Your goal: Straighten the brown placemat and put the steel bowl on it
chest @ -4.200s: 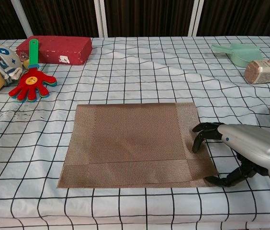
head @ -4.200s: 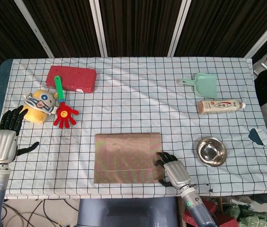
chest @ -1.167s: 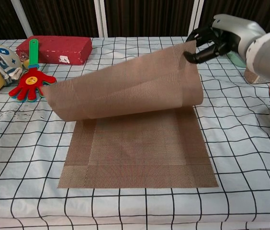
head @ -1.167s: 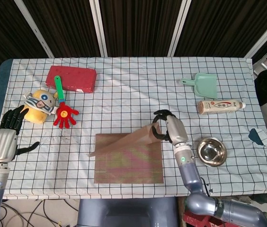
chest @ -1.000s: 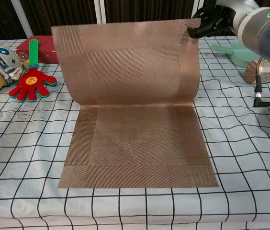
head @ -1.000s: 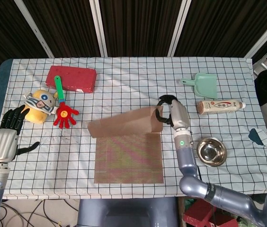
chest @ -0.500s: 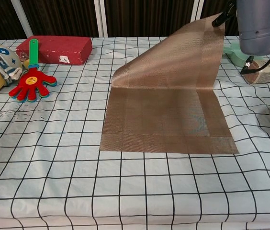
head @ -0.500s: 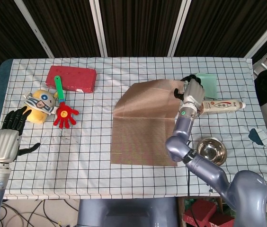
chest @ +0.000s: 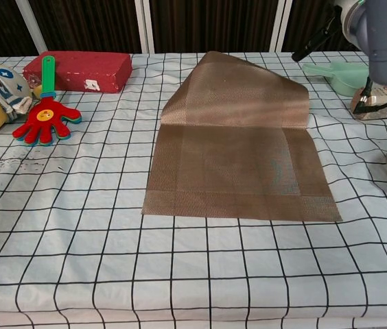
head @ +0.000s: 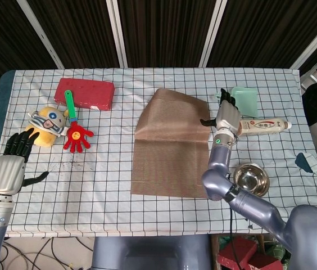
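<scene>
Dark slatted panels back our table [head: 119, 219], which wears a white cloth with a black grid. At the far left our left hand [head: 9, 169] hangs near the table edge with its fingers spread and nothing in them, well away from the work. Beside it lie a yellow plush toy [head: 45, 125], a red hand-shaped clapper [head: 77, 135] and a red block [head: 85, 93]. At mid-table the brown placemat [head: 170, 152] runs with its long axis away from us, its far part still bowed up off the cloth. Just right of its far corner our right hand [head: 225, 115] stands with fingers apart, clear of the mat and holding nothing. The steel bowl [head: 252, 180] sits on the bare cloth near the front edge, right of the mat, so we judge the right hand nearer. Writing on the bottle [head: 262, 126] beyond is too small to read.
</scene>
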You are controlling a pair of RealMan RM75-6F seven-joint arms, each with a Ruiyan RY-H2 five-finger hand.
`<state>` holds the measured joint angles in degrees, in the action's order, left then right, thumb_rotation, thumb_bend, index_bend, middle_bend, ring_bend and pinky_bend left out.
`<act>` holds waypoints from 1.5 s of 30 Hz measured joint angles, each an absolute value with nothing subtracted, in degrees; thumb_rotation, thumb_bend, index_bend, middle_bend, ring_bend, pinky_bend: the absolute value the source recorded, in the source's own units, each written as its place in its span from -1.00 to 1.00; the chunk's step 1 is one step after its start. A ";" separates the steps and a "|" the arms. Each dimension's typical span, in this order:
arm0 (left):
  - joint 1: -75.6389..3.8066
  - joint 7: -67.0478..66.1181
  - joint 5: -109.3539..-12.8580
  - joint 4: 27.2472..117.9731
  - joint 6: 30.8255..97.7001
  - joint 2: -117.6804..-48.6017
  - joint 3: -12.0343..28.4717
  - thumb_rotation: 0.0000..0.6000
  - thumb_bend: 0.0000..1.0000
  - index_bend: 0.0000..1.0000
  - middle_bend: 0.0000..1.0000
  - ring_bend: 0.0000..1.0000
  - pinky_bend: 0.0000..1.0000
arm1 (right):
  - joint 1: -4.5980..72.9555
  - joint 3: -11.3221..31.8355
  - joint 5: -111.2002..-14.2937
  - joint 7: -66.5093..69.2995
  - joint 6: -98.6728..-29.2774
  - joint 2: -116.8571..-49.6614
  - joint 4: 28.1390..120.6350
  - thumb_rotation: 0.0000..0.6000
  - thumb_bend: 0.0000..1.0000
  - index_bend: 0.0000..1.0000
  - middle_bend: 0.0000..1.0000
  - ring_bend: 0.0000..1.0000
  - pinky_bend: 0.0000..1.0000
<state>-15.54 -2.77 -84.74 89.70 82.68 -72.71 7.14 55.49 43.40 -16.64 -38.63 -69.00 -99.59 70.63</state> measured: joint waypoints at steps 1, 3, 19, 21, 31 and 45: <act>-15.52 -2.91 -84.84 89.68 82.69 -72.70 7.05 1.00 -0.95 -1.00 -1.00 -1.00 -1.00 | 54.93 43.16 -16.89 -38.47 -69.33 -98.99 71.97 1.00 -0.96 -1.00 -0.93 -0.95 -0.67; -15.51 -3.11 -84.95 89.65 82.64 -72.65 6.91 1.00 -0.95 -1.00 -1.00 -1.00 -1.00 | 53.54 42.35 -17.78 -38.18 -70.05 -97.50 75.03 1.00 -1.00 -1.00 -0.93 -0.95 -0.67; -15.45 -6.05 -86.60 89.75 82.07 -72.48 5.23 1.00 -0.95 -1.00 -1.00 -1.00 -1.00 | 31.59 22.62 -49.91 -26.88 -78.72 -77.29 104.99 1.00 -0.71 -0.94 -0.92 -0.94 -0.67; -15.48 -6.34 -86.74 89.66 82.03 -72.57 5.14 1.00 -0.95 -1.00 -1.00 -1.00 -1.00 | 28.16 19.53 -54.94 -24.42 -80.92 -75.05 106.06 1.00 -0.71 -0.94 -0.92 -0.94 -0.67; -15.98 -8.98 -87.56 89.09 81.07 -73.17 4.41 1.00 -0.95 -1.00 -1.00 -1.00 -1.00 | 14.72 8.70 -68.98 -10.48 -89.07 -68.77 104.20 1.00 -0.71 -0.90 -0.92 -0.94 -0.67; -18.42 -18.29 -89.87 92.08 77.54 -73.43 3.36 1.00 -0.95 -0.77 -0.92 -0.96 -0.91 | 8.83 3.61 -78.92 -0.87 -92.40 -68.76 92.06 1.00 -0.74 -0.89 -0.92 -0.94 -0.67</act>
<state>-18.42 -18.29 -89.87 92.08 77.54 -73.43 3.36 8.83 3.61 -78.92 -0.87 -92.40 -68.76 92.06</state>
